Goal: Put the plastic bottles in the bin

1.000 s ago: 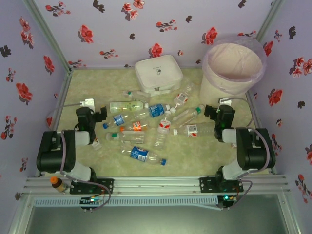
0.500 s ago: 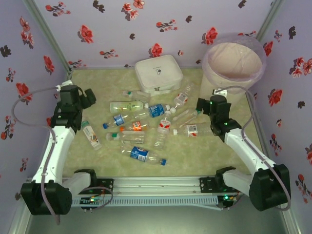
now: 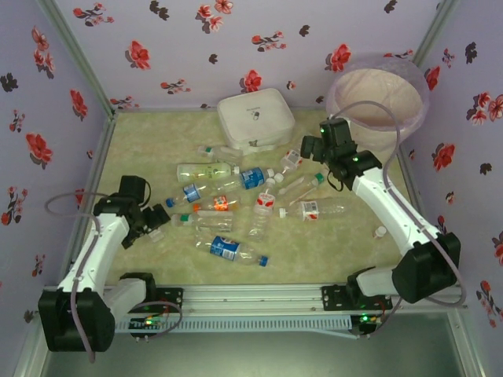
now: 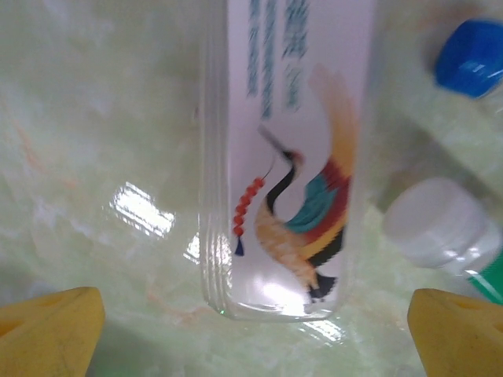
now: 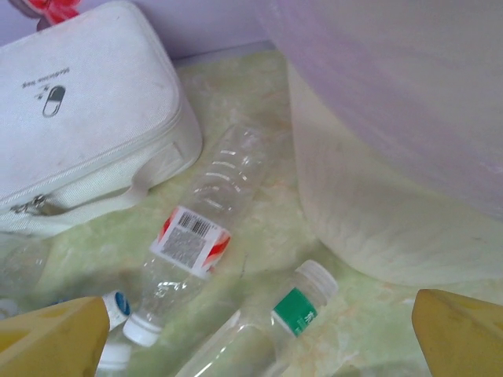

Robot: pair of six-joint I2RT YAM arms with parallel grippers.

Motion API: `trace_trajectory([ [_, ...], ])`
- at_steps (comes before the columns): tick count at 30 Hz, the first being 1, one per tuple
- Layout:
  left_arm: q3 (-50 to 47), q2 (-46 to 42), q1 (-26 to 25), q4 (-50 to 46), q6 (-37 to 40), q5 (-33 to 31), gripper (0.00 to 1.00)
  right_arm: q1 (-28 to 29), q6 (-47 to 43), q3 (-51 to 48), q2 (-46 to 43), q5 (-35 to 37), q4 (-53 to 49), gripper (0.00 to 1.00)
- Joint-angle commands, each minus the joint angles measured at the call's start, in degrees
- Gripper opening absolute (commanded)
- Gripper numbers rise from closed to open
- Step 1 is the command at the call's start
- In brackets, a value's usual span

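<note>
Lavender walls (image 3: 236, 47) printed with red and dark flowers close in the bench (image 3: 314, 251) on the left, back and right. Slim metal posts (image 3: 76, 55) stand at the two far corners. The bench top is pale green-yellow and marbled, glossy enough to show a bright glare patch (image 4: 141, 210) in the left wrist view. A ribbed aluminium rail (image 3: 251, 298) runs along the near edge.

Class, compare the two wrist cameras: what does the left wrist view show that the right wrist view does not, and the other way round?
Left wrist: a bottle with a crane-picture label and a blue cap. Right wrist: the bin, a white zipped case and a barcode-labelled bottle. Both: yellow fingertips spread wide, the pale green table and white-capped bottles lying down.
</note>
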Motion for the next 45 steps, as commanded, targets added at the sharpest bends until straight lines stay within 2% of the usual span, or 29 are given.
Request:
trace_trajectory([
  [1, -2.5, 1.0, -0.4, 2.2, -3.9, 1.7, 0.98, 0.2, 0.6, 1.9, 1.4, -4.9, -3.9, 0.99],
  [5, -4.1, 4.1, -0.4, 8.8, -4.4, 1.0, 0.91, 0.2, 0.5, 2.6, 2.4, -7.3, -3.8, 0.99],
  [8, -4.0, 5.8, -0.4, 10.2, -4.0, 0.1, 0.85, 0.2, 0.1, 2.8, 2.6, -8.8, -3.8, 0.99],
  [14, -4.8, 7.7, -0.4, 13.1, -3.0, -0.9, 0.63, 0.2, -1.0, 3.3, 2.4, -12.8, -2.7, 0.99],
  [16, -4.1, 7.8, -0.4, 12.8, -2.3, -1.3, 0.57, 0.2, -1.0, 3.7, 1.9, -15.5, -1.4, 0.99],
  [19, -1.4, 6.7, -0.4, 10.6, -0.7, -1.5, 0.55, 0.2, -0.9, 5.4, 1.7, -19.5, -0.9, 0.99],
  [22, 4.5, 4.6, -1.1, 7.0, 1.0, -0.7, 0.5, 0.2, -0.6, 7.1, 2.2, -25.8, 0.1, 0.99],
  [25, 10.8, 2.8, -4.3, 11.5, 5.2, 5.4, 0.48, 0.3, 1.9, 8.2, 3.1, -32.8, 3.7, 0.99],
  [28, 11.7, 2.6, -8.9, 26.7, 7.5, 18.0, 0.44, 0.4, 5.3, 9.0, 4.5, -35.9, 8.0, 0.97],
  [30, 11.0, 3.4, -13.5, 37.0, 8.8, 22.1, 0.39, 0.9, 8.3, 10.0, 5.6, -37.1, 10.2, 0.94],
  [34, 10.6, 7.3, -21.8, 48.3, 12.9, 24.7, 0.34, 2.8, 14.7, 9.7, 6.4, -38.1, 17.4, 0.86],
  [37, 12.2, 11.2, -26.4, 50.0, 16.0, 25.2, 0.33, 4.3, 16.5, 10.3, 8.7, -40.2, 20.3, 0.76],
  [39, 13.3, 13.3, -29.0, 49.9, 18.0, 25.7, 0.33, 4.8, 17.0, 11.0, 10.4, -41.0, 20.5, 0.73],
  [43, 14.0, 15.3, -31.7, 49.4, 20.7, 26.0, 0.32, 5.3, 16.6, 11.1, 11.8, -40.1, 21.1, 0.73],
  [45, 14.1, 15.6, -32.2, 49.4, 21.4, 26.0, 0.32, 5.2, 16.2, 11.5, 12.6, -40.0, 20.6, 0.79],
])
